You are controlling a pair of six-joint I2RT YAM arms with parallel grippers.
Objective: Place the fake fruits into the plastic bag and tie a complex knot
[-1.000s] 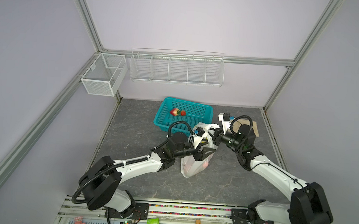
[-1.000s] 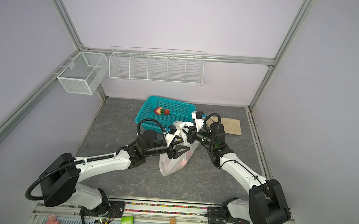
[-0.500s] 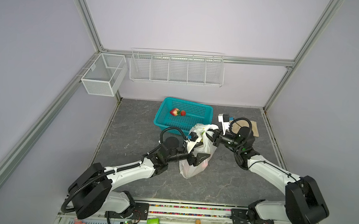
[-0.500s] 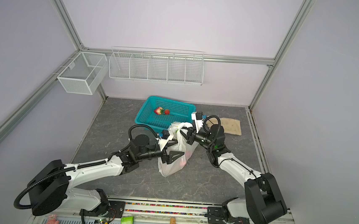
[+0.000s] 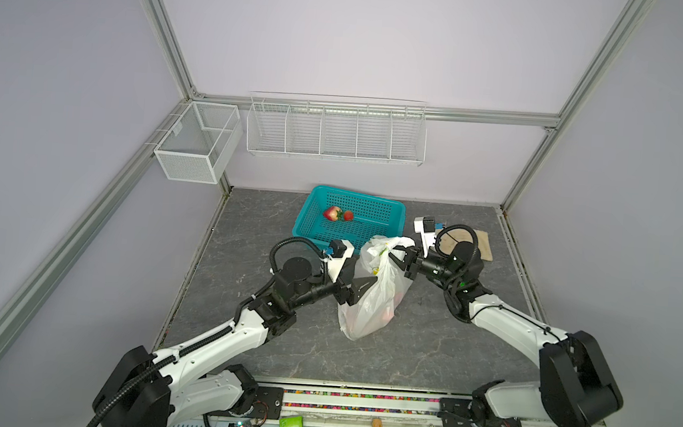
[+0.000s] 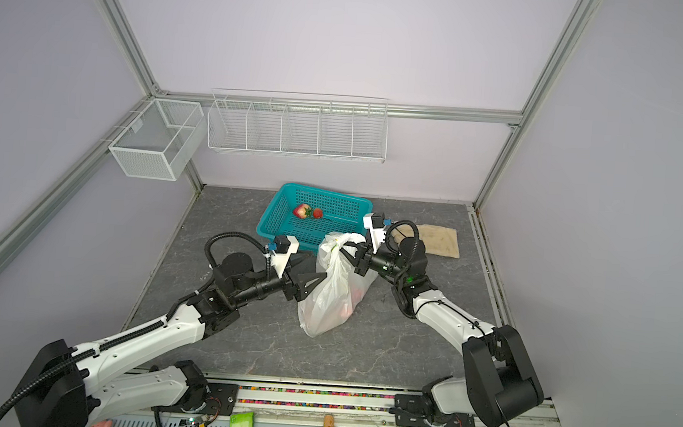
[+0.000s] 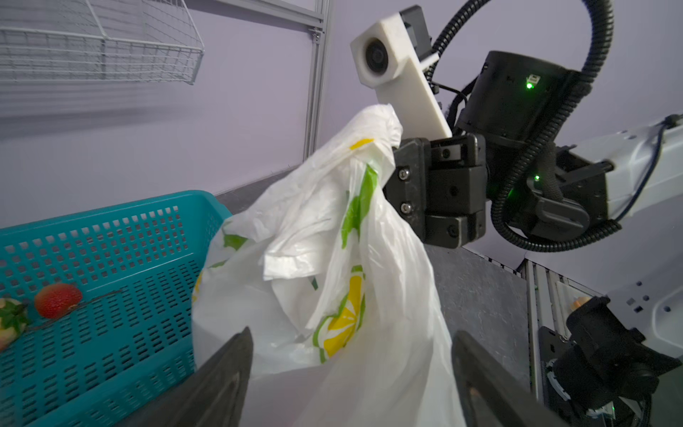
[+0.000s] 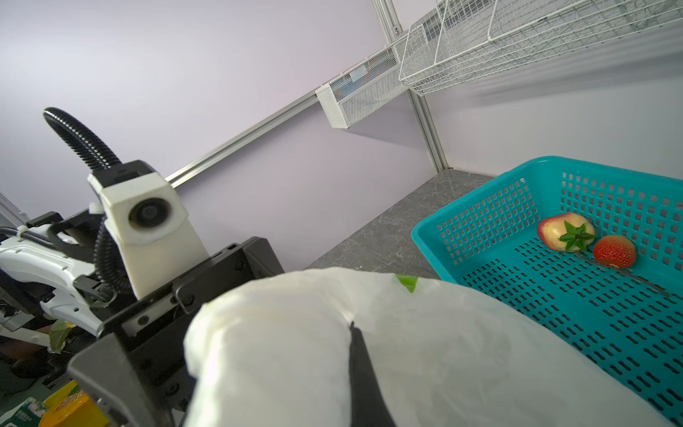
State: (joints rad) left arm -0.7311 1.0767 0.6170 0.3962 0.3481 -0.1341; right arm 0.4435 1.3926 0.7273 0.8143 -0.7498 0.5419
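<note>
The plastic bag stands on the grey table, white with lemon prints, with a reddish fruit dimly showing through it. My right gripper is shut on the bag's bunched top. In the right wrist view the film drapes over a dark finger. My left gripper is open, its jaws on either side of the bag's middle without pinching it. Two fake fruits, a red strawberry and a peach-red one, lie in the teal basket.
The teal lattice basket sits just behind the bag. A beige cloth lies at the back right. White wire baskets hang on the back wall. Small items line the front rail.
My left gripper was already open and has drawn back to the left. The right gripper still holds the top.
</note>
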